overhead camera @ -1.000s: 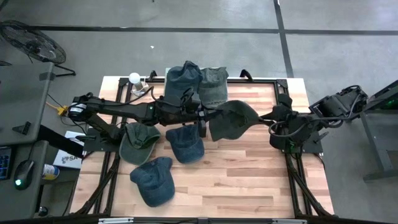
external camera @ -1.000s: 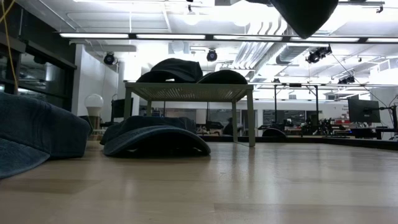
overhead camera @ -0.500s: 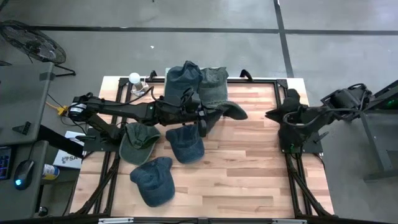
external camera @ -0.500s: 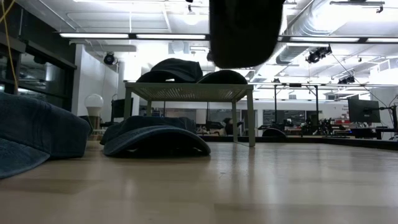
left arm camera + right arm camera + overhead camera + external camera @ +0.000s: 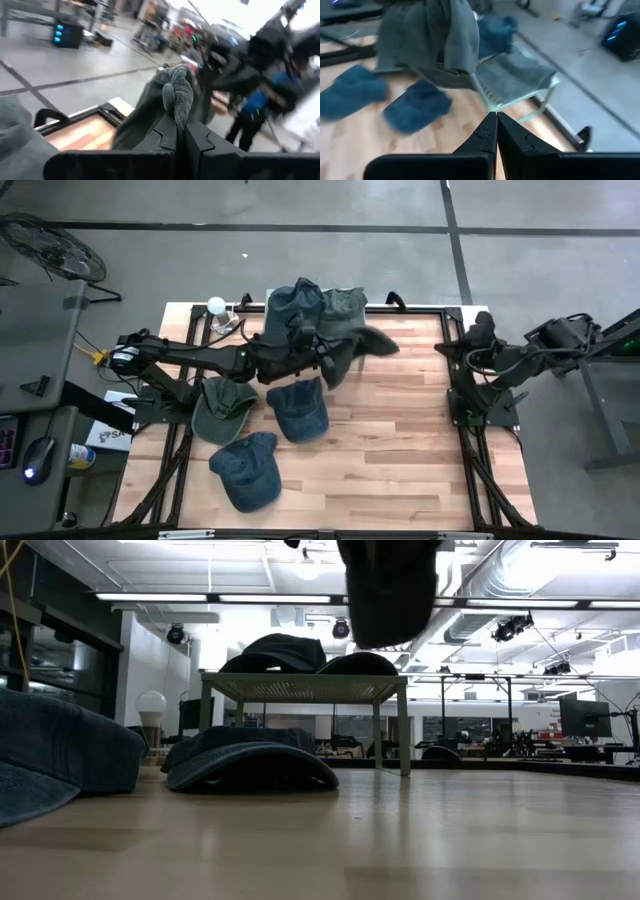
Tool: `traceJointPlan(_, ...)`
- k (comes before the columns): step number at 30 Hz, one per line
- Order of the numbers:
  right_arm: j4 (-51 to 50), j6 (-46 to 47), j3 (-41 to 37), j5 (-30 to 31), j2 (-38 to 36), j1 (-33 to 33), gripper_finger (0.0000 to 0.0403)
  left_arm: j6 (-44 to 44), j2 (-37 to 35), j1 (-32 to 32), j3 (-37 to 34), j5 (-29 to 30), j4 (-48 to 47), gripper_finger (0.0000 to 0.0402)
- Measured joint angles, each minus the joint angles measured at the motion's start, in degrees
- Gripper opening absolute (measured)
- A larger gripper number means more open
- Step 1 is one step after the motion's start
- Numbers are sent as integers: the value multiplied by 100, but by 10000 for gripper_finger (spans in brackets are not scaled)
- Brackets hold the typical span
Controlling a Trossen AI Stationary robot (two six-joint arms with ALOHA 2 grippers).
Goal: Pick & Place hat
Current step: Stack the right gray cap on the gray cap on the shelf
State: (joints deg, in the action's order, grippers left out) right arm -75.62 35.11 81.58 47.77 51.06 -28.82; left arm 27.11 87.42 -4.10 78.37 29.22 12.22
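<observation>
My left claw (image 5: 335,360) is pinched on a dark green hat (image 5: 362,342), holding it in the air just beside the small rack (image 5: 345,330). My right claw (image 5: 470,345) is pressed together and empty, well apart from the rack, at the desk's (image 5: 400,460) edge.

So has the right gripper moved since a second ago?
Yes. In the high view the right gripper has pulled back from the held green hat toward the table's right edge, jaws shut and empty.

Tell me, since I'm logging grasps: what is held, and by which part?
The left gripper pinches the green hat by a fold of its fabric; the right gripper holds nothing.
</observation>
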Motion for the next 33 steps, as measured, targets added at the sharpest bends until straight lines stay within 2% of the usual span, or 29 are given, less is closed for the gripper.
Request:
traceJointPlan(5,359,-79,0,505,223,-9,2,216,171,4,2,469,455,0)
traceJointPlan(12,1593,-1248,-2,253,714,-11,1,638,568,49,7,474,1325,0)
traceJointPlan(16,2028,-1506,0,47,927,-10,14,683,721,87,0,408,1567,0)
traceJointPlan(20,2256,-1183,-2,-233,1112,-7,64,684,711,111,2,287,1746,0)
traceJointPlan(25,3033,-1252,0,-349,1454,-4,157,541,715,111,2,225,1928,0)
traceJointPlan(29,3583,-1911,0,101,1891,-4,220,475,714,111,2,59,2067,0)
traceJointPlan(33,3985,-2171,0,840,2314,65,250,465,714,111,2,-43,2077,0)
